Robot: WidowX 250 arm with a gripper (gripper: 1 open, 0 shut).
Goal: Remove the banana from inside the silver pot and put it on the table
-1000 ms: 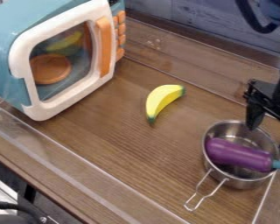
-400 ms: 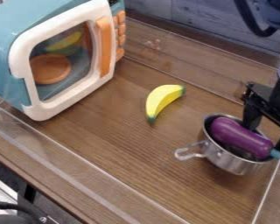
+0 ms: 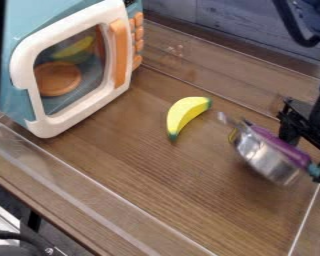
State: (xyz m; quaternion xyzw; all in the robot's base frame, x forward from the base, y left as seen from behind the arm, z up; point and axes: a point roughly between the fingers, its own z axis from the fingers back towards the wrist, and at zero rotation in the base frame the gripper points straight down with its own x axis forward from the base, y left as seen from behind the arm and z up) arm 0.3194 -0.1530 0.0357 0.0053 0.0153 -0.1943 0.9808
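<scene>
The yellow banana (image 3: 187, 113) lies on the brown wood table (image 3: 136, 170), mid-table and outside the pot. The silver pot (image 3: 262, 157) is at the right, blurred and tilted, with its wire handle (image 3: 235, 122) pointing up-left. A purple eggplant (image 3: 288, 151) lies in the pot. My gripper (image 3: 306, 133) hangs over the pot's right side, its dark fingers (image 3: 290, 125) down at the rim and the eggplant. The blur hides whether they grip anything.
A teal-and-white toy microwave (image 3: 63, 65) stands at the back left with its door closed and toy food inside. A clear plastic rim (image 3: 69, 160) runs along the table's front and right edges. The pot is close to the right edge.
The pot has swung round and tilted: its handle went from front-left to back-left. The gripper has come lower at the pot's right side. The banana has not moved.
</scene>
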